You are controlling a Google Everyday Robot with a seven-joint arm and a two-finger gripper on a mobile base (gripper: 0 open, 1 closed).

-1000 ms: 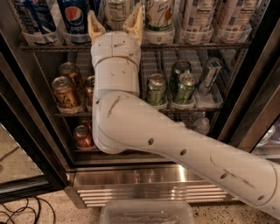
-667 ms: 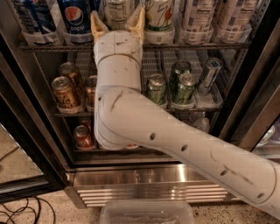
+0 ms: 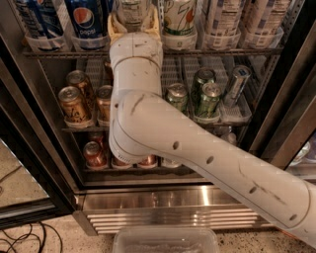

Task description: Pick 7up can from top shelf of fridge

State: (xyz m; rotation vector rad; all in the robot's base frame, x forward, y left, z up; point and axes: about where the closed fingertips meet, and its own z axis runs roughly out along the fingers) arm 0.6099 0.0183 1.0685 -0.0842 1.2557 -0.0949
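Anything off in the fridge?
One silver can, right end of the middle rack, leans tilted while the green cans beside it stand upright. The gripper is up at the top shelf.

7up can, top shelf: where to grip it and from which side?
Grip the 7up can on its round side wall, coming straight in from the front. It stands upright in a lane tray on the top shelf, with close neighbours on either side. The gripper sits at the neighbouring can, left of it in view.
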